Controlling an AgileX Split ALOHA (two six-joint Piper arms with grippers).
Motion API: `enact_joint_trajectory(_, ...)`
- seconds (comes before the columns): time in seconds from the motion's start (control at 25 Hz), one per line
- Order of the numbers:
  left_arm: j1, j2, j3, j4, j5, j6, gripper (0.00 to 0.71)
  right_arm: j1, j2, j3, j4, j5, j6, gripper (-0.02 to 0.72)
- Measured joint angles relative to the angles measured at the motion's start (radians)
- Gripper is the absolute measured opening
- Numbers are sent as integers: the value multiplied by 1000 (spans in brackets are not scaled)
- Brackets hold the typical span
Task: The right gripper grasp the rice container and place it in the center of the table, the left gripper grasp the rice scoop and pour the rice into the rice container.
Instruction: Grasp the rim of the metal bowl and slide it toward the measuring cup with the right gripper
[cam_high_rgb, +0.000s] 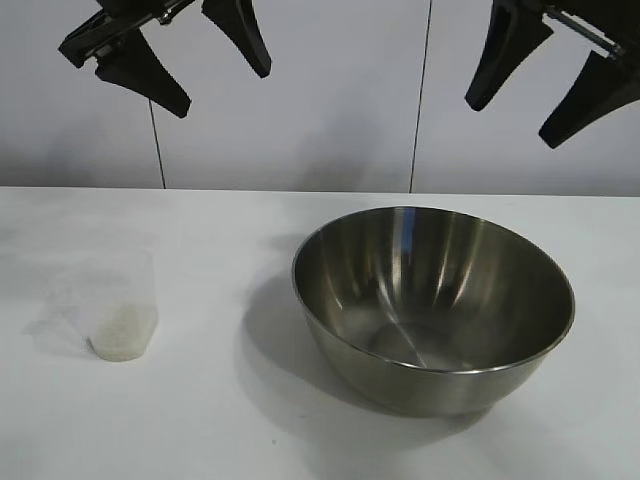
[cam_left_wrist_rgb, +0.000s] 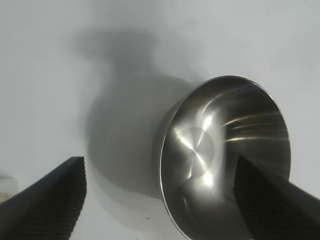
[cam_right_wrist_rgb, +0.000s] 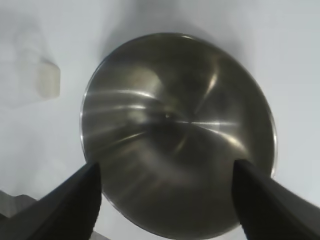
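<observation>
The rice container (cam_high_rgb: 433, 305) sits on the surface (cam_high_rgb: 200, 420), right below the right gripper (cam_high_rgb: 548, 75). Its jaws hang open and empty. The left gripper (cam_high_rgb: 185, 55), also open, is farther off.

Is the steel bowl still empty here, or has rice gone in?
Empty. The rice container shows bare metal across its bottom; the rice sits low in the upright rice scoop beside it.

a shiny silver-grey steel rice container (cam_high_rgb: 433, 305) is seen on the plain white table (cam_high_rgb: 200, 420); white rice (cam_high_rgb: 122, 335) in a clear, colourless rice scoop (cam_high_rgb: 118, 300); both grippers' fingers (cam_high_rgb: 145, 70) are matt black.
</observation>
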Motion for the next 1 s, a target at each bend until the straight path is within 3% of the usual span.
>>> enact_joint_trajectory(0.12, 0, 0, 0, 0, 0, 0, 587, -4, -1, 1, -118, 4, 59, 505)
enact_joint_trajectory(0.24, 0, 0, 0, 0, -1, 0, 587, -5, -1, 30, -160, 6, 71, 505)
enact_joint_trajectory(0.44, 0, 0, 0, 0, -2, 5, 587, -5, 12, 145, -167, -19, 63, 505)
enact_joint_trajectory(0.76, 0, 0, 0, 0, -2, 0, 587, -5, 17, 324, -164, -245, 54, 505)
enact_joint_trajectory(1.0, 0, 0, 0, 0, -2, 5, 587, -5, 47, 396, -101, -362, 14, 503)
